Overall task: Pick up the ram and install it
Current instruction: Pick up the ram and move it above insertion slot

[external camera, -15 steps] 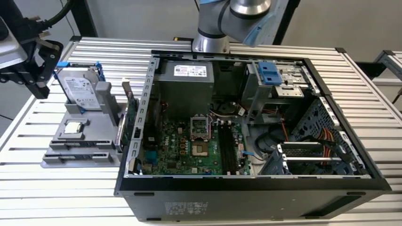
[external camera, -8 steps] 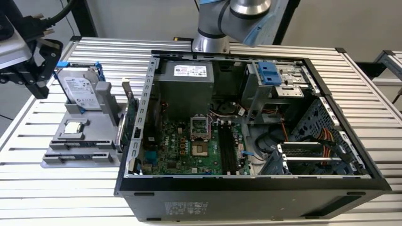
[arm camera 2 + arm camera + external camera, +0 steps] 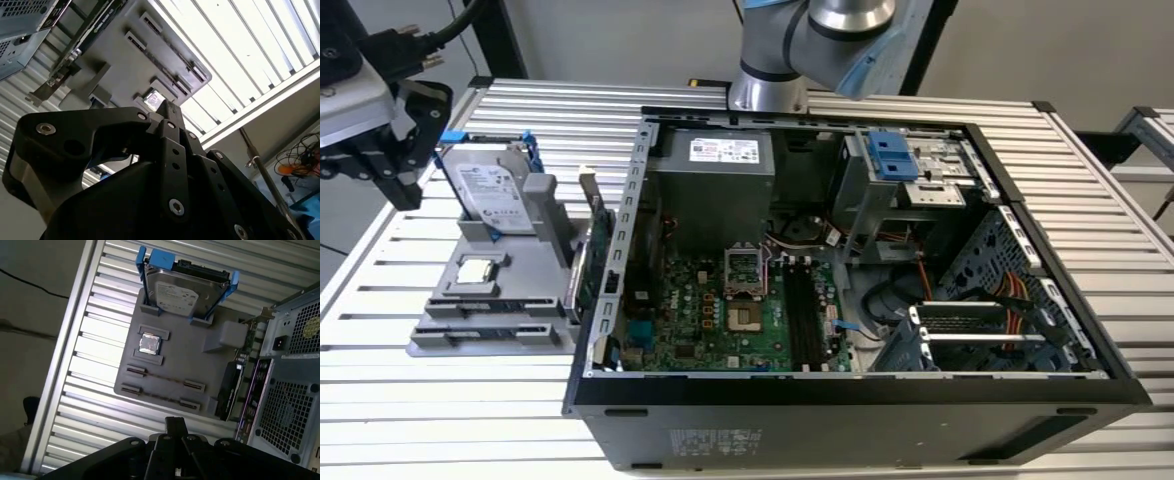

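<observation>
One black tool [image 3: 398, 180] hangs at the exterior view's far left, above the slatted worktop [image 3: 454, 420]. Its fingers are together. Next stands a hard drive [image 3: 494, 190] in a blue frame, upright at the back of a grey fixture [image 3: 440, 340]; its white label is too small to read. In the first wrist view the ram [image 3: 165, 378] is a thin dark stick on edge between end clips in that fixture, near a processor chip [image 3: 149, 344] and well apart from the tool. A green card [image 3: 594, 260] stands between the fixture and the open computer case [image 3: 854, 420]. Inside, the power supply [image 3: 714, 190] carries a white label, and black memory slots [image 3: 803, 320] lie on the motherboard [image 3: 707, 320].
</observation>
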Robot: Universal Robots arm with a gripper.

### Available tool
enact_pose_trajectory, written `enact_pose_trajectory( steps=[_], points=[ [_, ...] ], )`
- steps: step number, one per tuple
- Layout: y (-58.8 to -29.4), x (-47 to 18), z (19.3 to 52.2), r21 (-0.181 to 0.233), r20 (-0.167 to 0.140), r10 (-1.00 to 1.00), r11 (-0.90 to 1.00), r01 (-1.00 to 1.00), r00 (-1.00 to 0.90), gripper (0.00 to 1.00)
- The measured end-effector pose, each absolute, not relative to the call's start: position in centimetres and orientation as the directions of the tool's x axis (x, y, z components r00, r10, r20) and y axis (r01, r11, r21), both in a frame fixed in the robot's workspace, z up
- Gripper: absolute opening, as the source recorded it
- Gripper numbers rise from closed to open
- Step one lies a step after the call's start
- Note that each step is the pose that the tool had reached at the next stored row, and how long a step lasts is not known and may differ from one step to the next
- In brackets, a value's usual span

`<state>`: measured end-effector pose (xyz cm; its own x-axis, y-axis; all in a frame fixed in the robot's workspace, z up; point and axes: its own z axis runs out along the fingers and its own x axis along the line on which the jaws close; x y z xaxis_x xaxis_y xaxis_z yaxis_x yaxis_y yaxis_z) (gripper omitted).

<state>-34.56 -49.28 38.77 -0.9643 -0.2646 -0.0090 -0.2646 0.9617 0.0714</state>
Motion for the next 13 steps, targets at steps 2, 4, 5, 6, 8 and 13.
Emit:
enact_pose_trajectory(
  steps=[2,4,5,6,8,13],
  points=[
    [-49.28,-34.56,38.77,0.071,-0.009,-0.28,0.957,-0.28,-0.96,0.0],
    [-49.28,-34.56,38.77,0.071,-0.009,-0.295,0.953,-0.295,-0.955,0.0],
    [-49.28,-34.56,38.76,0.071,-0.009,-0.303,0.95,-0.303,-0.953,0.0],
    [-49.28,-34.56,38.77,0.071,-0.009,-0.311,0.948,-0.311,-0.95,0.0],
    [-49.28,-34.56,38.76,0.071,-0.009,-0.327,0.942,-0.327,-0.945,0.0],
    [-49.28,-34.56,38.76,0.071,-0.009,-0.363,0.929,-0.363,-0.932,0.0]
  ],
)
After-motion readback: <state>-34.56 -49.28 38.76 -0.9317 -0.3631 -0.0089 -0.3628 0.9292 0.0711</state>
